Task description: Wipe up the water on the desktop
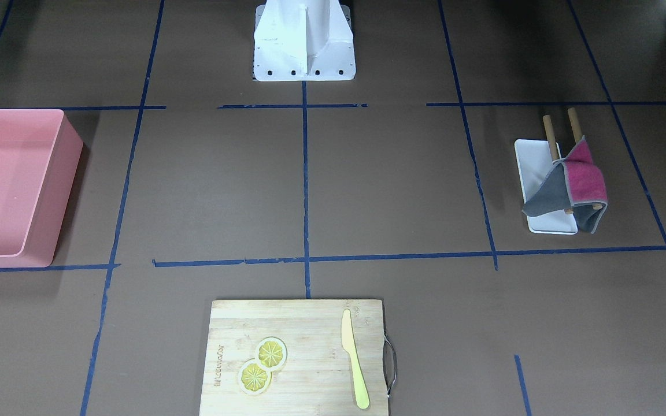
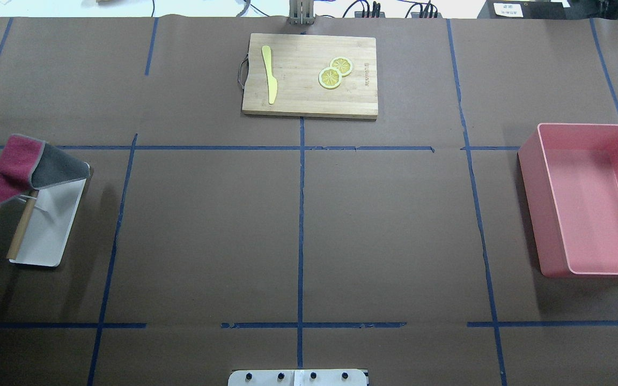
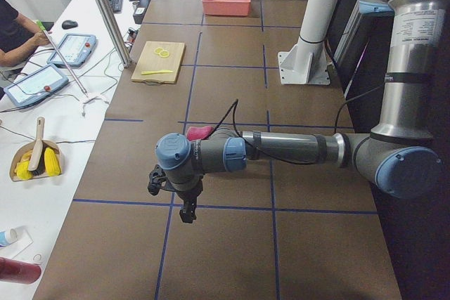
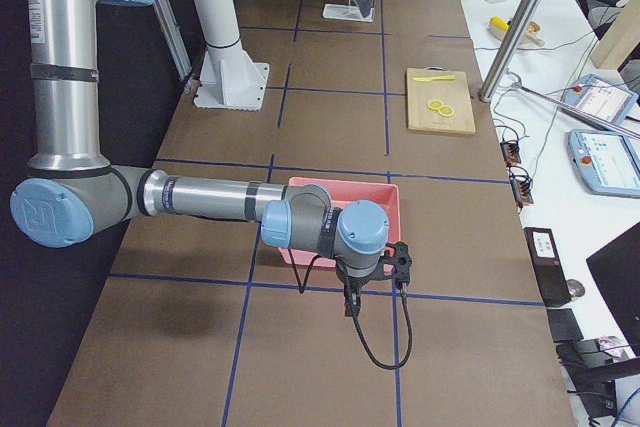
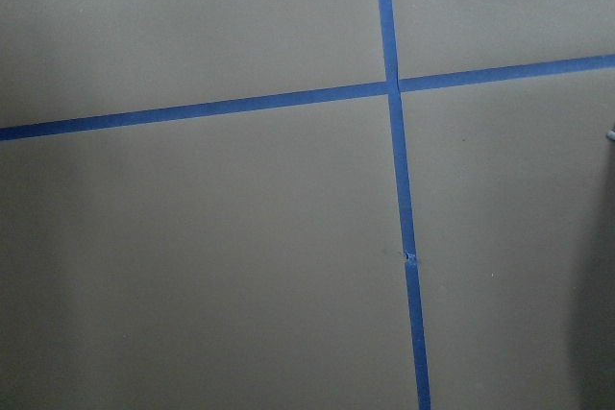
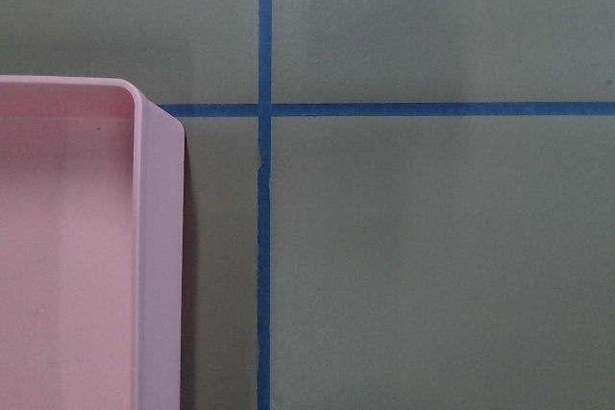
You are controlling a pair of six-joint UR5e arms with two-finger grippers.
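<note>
L arm: left arm [image 3: 288, 149] reaches out low and level, wrist bent, left gripper [image 3: 186, 210] pointing straight down. Open or closed? Can't tell from here. R arm: right arm [image 4: 200, 197] in the same pose, right gripper [image 4: 350, 303] hanging down, jaw state can't tell either. The desktop [image 2: 207, 230] lies directly under both grippers, apart from them. Pink bin [image 6: 154, 266] sits just beside the R one; cloth [image 2: 46, 169] on its rack [image 2: 46, 236] is near the L one.

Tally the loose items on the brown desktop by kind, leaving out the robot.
Cutting board: 1
Lemon slices: 2
Yellow knife: 1
Pink bin: 1
Cloth: 1
Cloth rack: 1
Total: 7
</note>
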